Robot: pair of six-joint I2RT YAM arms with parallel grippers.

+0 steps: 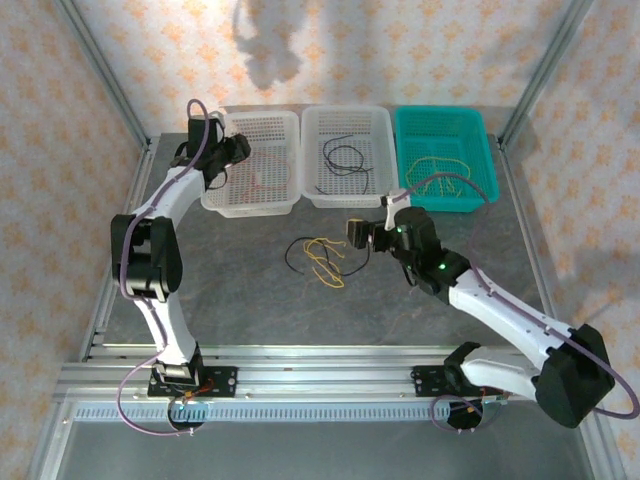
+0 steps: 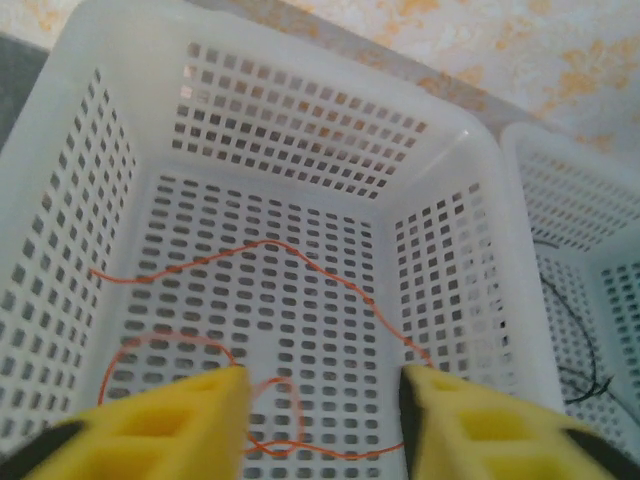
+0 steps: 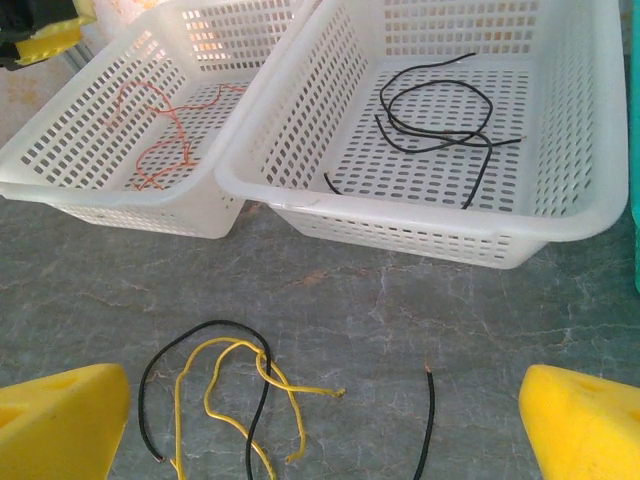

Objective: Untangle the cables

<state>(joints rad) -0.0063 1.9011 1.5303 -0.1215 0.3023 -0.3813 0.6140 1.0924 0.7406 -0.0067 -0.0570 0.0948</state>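
A loose tangle of yellow and black cables (image 1: 322, 258) lies on the grey table in front of the baskets, and the right wrist view has it (image 3: 235, 400) low between the fingers. My right gripper (image 1: 358, 232) is open just right of the tangle, holding nothing (image 3: 325, 425). My left gripper (image 1: 232, 150) hovers open over the left white basket (image 1: 250, 208). A reddish-brown cable (image 2: 265, 242) lies loose on that basket's floor below the yellow fingertips (image 2: 225, 385). A black cable (image 1: 345, 158) rests in the middle white basket (image 1: 345, 200). A yellow cable (image 1: 440, 172) lies in the teal basket (image 1: 445, 118).
The three baskets stand side by side along the back of the table. Metal frame posts rise at the back corners, and an aluminium rail (image 1: 320, 372) runs along the near edge where both arm bases are bolted.
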